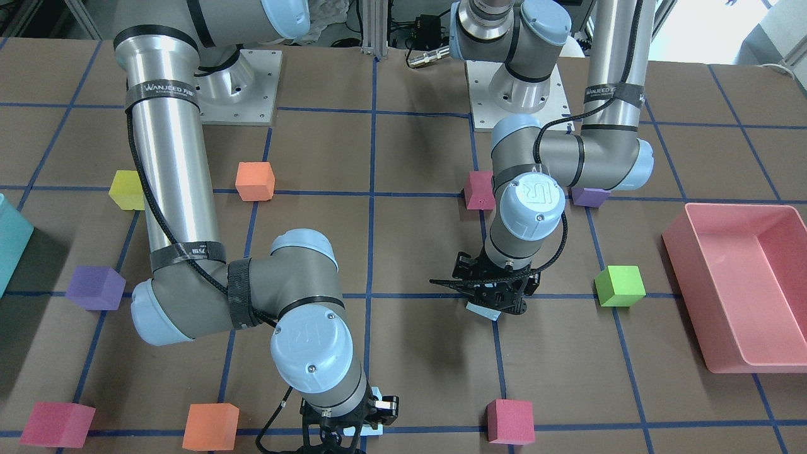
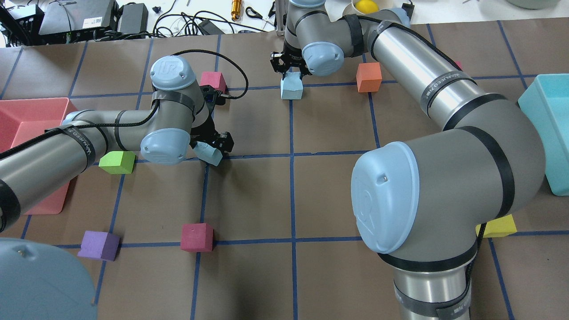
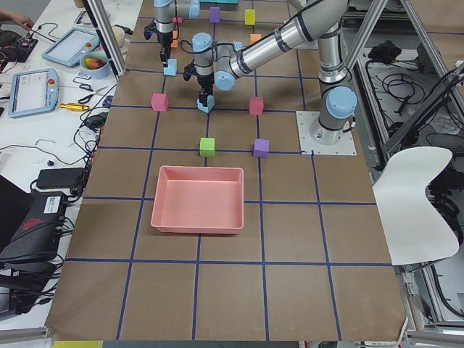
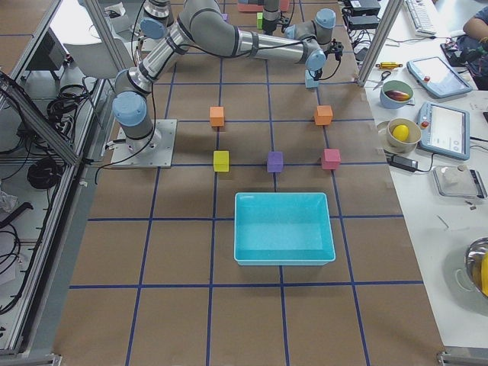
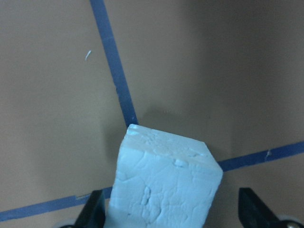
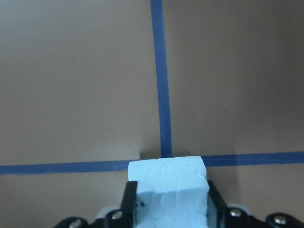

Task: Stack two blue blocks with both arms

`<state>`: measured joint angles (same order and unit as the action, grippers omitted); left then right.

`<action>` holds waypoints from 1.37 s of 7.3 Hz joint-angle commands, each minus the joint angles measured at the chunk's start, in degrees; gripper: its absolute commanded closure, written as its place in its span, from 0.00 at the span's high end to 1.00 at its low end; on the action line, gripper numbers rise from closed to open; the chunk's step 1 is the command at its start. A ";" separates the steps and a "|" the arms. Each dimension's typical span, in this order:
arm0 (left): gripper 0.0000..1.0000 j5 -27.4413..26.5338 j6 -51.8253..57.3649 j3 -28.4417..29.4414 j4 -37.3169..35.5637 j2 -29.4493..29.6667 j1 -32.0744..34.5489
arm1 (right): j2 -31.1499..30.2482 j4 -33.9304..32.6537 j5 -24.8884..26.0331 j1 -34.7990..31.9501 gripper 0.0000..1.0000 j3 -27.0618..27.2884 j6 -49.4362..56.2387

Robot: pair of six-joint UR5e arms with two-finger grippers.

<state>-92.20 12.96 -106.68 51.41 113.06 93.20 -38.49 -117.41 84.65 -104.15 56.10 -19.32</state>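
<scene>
One pale blue block [image 2: 210, 153] sits skewed on a tape crossing, left of centre. My left gripper [image 2: 212, 146] stands open around it. In the left wrist view the block [image 5: 164, 180] lies against the left finger [image 5: 95, 209], while the right finger [image 5: 254, 213] stands clear of it. The second blue block [image 2: 291, 90] is at the far middle of the table on a tape line, with my right gripper [image 2: 291, 74] shut on it from above. In the right wrist view both fingers press its sides [image 6: 168, 190]. In the front-facing view the left gripper [image 1: 498, 301] mostly hides its block [image 1: 484, 311].
A pink bin [image 2: 26, 109] lies at the left edge and a teal bin [image 2: 540, 115] at the right. Loose cubes lie around: green [image 2: 117, 162], magenta [image 2: 197, 237], purple [image 2: 98, 245], a second magenta [image 2: 212, 81], orange [image 2: 369, 76] and yellow [image 2: 498, 226].
</scene>
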 commanded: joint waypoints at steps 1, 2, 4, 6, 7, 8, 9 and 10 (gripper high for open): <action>0.32 -0.26 1.46 -0.02 -0.08 -0.21 -0.04 | 1.14 -0.10 0.52 0.00 0.51 -1.08 -1.06; 0.25 -0.17 1.46 0.42 -0.60 -0.38 -0.12 | 1.32 -0.01 0.61 0.08 0.71 -1.08 -2.29; 0.20 -0.17 1.46 1.38 -0.69 -0.73 -0.30 | 0.97 0.07 0.52 0.61 1.00 -1.86 -2.82; 0.15 0.00 0.50 6.98 4.55 -1.35 -0.04 | -3.05 4.35 0.26 1.05 1.00 -4.32 -3.53; 0.15 0.44 -2.21 11.19 8.67 -0.74 0.14 | -8.39 11.43 -0.09 2.18 1.00 -4.24 -2.31; 0.15 1.14 -7.37 16.45 12.97 0.40 0.40 | -12.88 18.03 -0.53 4.11 1.00 -4.33 -1.08; 0.15 6.10 -11.60 21.29 16.50 1.28 0.75 | -17.27 24.36 -0.45 5.78 1.00 -4.16 0.76; 0.16 7.02 -15.12 25.60 18.53 2.94 1.89 | -21.41 32.08 0.08 7.54 1.00 -3.55 3.30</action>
<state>-87.41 2.27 -86.34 66.80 114.41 94.12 -54.86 -93.82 84.38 -98.63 52.09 -18.59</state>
